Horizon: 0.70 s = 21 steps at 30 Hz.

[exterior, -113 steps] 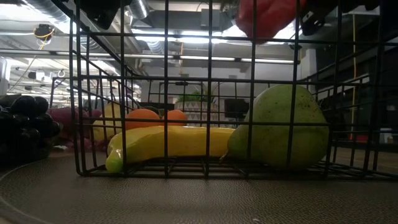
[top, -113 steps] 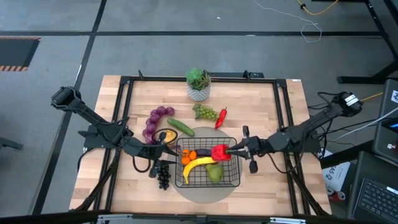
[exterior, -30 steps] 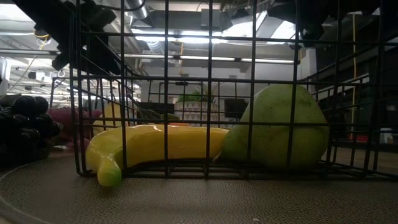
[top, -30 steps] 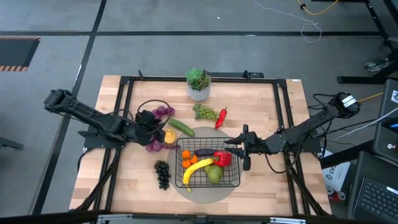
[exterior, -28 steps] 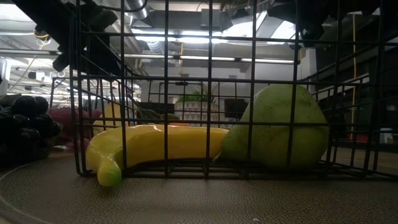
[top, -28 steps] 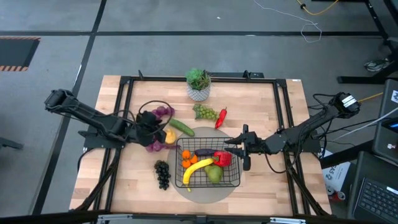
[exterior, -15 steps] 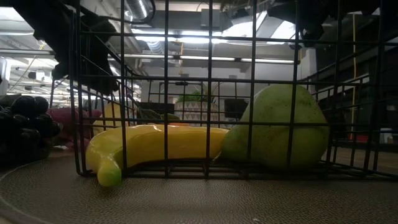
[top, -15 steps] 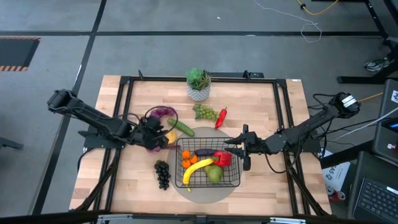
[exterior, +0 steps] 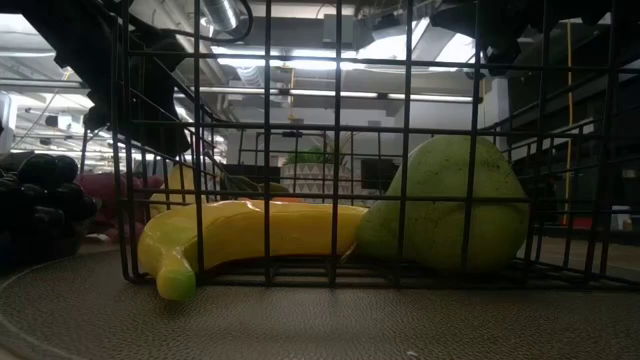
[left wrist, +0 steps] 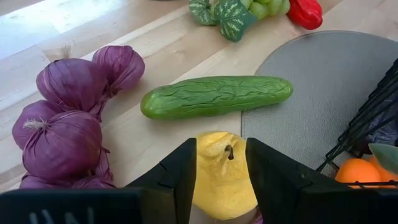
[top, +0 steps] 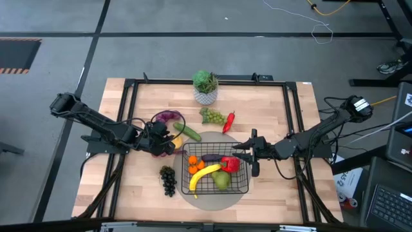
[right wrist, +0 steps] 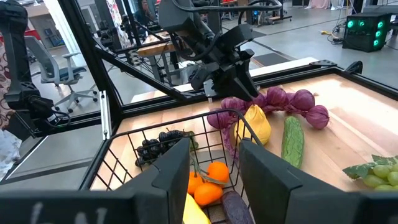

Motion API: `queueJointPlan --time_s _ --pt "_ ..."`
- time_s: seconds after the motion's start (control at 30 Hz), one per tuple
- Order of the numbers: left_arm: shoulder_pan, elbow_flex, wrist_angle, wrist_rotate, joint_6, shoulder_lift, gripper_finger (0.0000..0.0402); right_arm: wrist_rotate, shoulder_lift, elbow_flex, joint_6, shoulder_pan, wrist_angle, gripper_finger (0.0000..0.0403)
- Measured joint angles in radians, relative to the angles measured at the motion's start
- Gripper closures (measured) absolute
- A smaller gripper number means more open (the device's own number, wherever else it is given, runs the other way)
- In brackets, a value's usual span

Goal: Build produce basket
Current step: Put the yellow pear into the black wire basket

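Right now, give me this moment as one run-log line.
left gripper: part open, short of yellow fruit, outside basket | right gripper: empty, at basket's right edge | in basket: banana, pear

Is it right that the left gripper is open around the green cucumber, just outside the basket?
Not quite. The left gripper is part open, pointing at a yellow fruit, not the cucumber, which lies on the table just beyond it, untouched. The left wrist view shows this. The rest holds: the fruit sits just outside the basket.
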Motion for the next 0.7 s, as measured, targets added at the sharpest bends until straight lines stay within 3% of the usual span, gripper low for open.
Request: queueJointPlan --time_s 0.53,0.7 --pt "0.0 0.0 -0.001 0.0 0.034 0.0 0.0269 0.0 0.0 0.0 0.0 0.0 -0.007 0.0265" --pt "0.0 0.0 -0.001 0.0 0.034 0.0 0.0289 0.0 0.0 0.0 0.0 0.0 -0.007 0.0265"
